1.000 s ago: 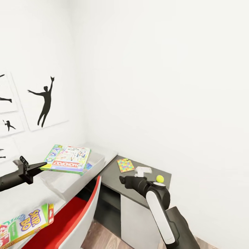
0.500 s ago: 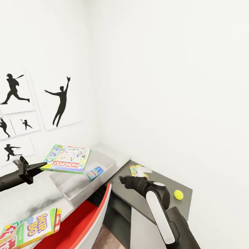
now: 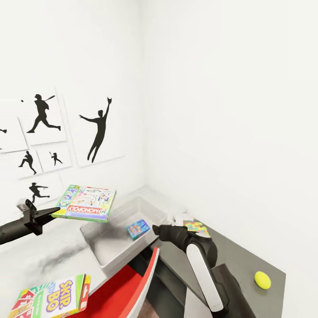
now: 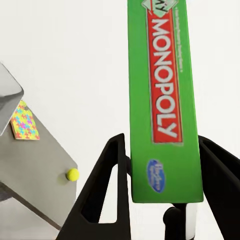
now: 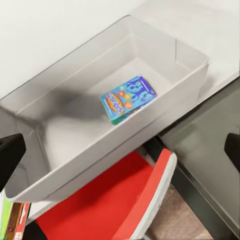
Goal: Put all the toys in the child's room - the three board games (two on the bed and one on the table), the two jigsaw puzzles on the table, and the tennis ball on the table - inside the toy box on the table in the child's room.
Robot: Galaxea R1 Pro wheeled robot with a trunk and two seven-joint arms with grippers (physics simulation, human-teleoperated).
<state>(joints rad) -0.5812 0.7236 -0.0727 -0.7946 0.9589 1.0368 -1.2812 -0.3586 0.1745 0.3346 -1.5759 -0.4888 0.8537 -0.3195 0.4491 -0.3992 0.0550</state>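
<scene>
Head view
Left gripper [image 3: 56,211]: at the left, closed on the near edge of the Monopoly box [image 3: 86,203]; box held roughly flat in the air, above the left end of the toy box [image 3: 155,210].
Toy box: light grey tray on the table [image 3: 53,260], beyond the red chair [image 3: 128,291].
Small blue game [image 3: 138,229]: lying flat on the tray floor, toward its right end.
Skip-Bo box [image 3: 53,301]: flat on the near left part of the table, close to the tray's near left corner.
Jigsaw puzzle [image 3: 197,228]: on the dark grey cabinet [image 3: 247,260], at its far end, partly behind the right arm.
Tennis ball [image 3: 263,280]: on the same cabinet top, near right, well apart from the puzzle.
Right gripper [image 3: 155,229]: low at centre, just right of the tray; open or closed, cannot tell here.
Wall: white, with black athlete silhouettes [image 3: 99,129] at the left.

Left wrist view
Monopoly box [image 4: 165,100]: green edge with red lettering, clamped between the two dark fingers [image 4: 107,190].
Jigsaw puzzle [image 4: 24,121]: flat on the grey top.
Tennis ball [image 4: 73,174]: near that top's edge, apart from the puzzle.

Right wrist view
Right gripper [image 5: 122,150]: released, dark fingertips [image 5: 11,152] wide apart at the picture's sides, nothing between them.
Toy box [image 5: 192,55]: below the gripper, small blue game [image 5: 128,98] flat inside it.
Red chair [image 5: 115,200]: beside the tray's near wall.
Skip-Bo box [image 5: 12,220]: a corner just showing.
</scene>
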